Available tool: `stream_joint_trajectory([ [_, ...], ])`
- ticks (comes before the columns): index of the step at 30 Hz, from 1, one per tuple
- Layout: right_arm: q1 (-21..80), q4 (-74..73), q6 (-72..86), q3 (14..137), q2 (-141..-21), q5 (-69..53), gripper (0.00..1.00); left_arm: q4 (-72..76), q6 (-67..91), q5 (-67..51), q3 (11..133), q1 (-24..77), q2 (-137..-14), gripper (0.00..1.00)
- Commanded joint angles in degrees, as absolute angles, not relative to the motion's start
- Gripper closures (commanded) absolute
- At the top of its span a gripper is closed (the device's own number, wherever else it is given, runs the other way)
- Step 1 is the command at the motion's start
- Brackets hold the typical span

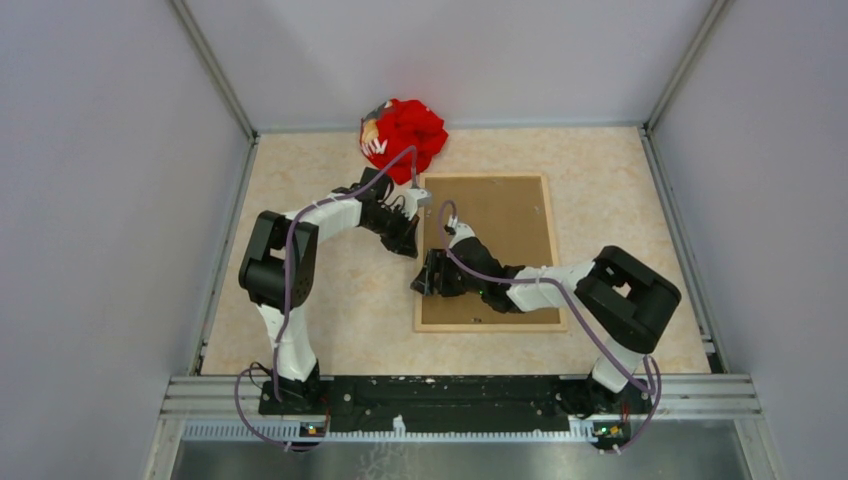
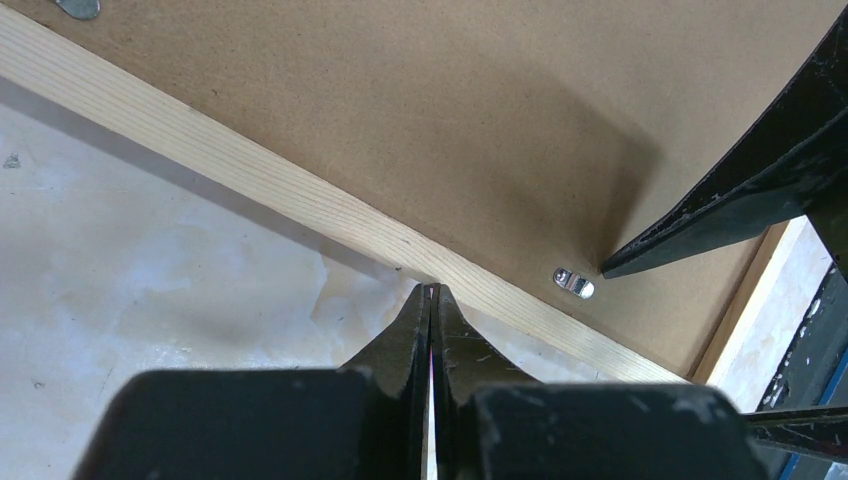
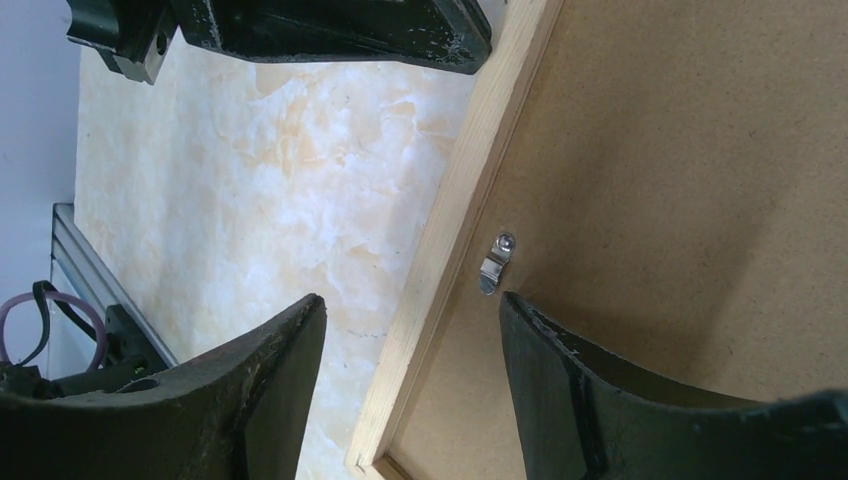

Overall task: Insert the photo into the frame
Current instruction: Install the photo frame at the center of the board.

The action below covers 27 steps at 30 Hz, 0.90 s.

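One light-wood frame (image 1: 490, 326) lies back-up on the bench (image 1: 330, 300), holding a brown backing board (image 1: 505, 220). A small metal turn clip (image 3: 495, 262) sits at the board's left edge. At the left rail's outer edge, the left claw (image 2: 432, 290) has its fingers pressed together on nothing. The right claw (image 3: 410, 300) hangs spread apart over rail and clip. Whether the photo lies under the board cannot be told. The white markings on the crumpled red bundle (image 1: 405, 135) behind are unreadable.
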State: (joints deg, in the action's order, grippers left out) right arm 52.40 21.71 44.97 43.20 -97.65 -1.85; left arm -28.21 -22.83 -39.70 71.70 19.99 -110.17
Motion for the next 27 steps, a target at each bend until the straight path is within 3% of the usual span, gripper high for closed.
stream_joint_trajectory([
  [1, 53.4, 22.6, 43.4, 45.3, -98.4, -1.9, 0.36, -27.7, -23.9, -37.8, 72.2, 20.3, -112.4, 0.97],
  [27, 53.5, 22.0, 41.5, 47.0, -100.7, -2.7, 0.39, -28.3, -24.0, -38.4, 72.1, 20.3, -112.2, 0.98],
])
